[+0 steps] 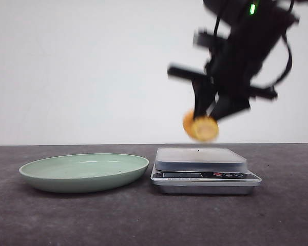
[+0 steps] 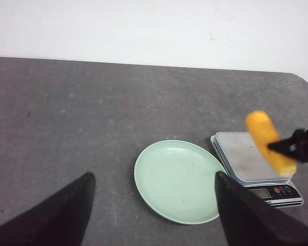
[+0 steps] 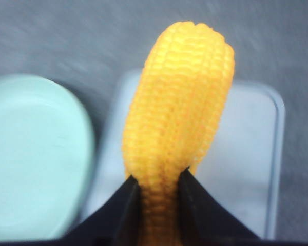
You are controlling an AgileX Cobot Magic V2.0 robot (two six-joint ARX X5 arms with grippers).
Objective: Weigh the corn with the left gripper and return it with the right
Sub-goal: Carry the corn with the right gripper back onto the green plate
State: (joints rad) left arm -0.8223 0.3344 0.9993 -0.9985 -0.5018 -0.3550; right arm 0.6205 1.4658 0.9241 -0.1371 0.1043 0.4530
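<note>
My right gripper [image 1: 209,114] is shut on the yellow-orange corn [image 1: 200,128] and holds it in the air above the silver scale [image 1: 201,159]. In the right wrist view the corn [image 3: 179,102] stands out between the two fingers [image 3: 120,207], over the scale platform [image 3: 246,154]. In the left wrist view the corn [image 2: 269,142] hangs over the scale [image 2: 246,159], pinched by the right fingers [image 2: 297,146]. My left gripper [image 2: 153,177] is open and empty, high above the table, in front of the green dish [image 2: 177,179]. The left gripper does not show in the front view.
The empty green dish [image 1: 84,171] sits on the dark table, left of the scale. The scale's display and buttons [image 1: 205,175] face the front. A white wall stands behind the table.
</note>
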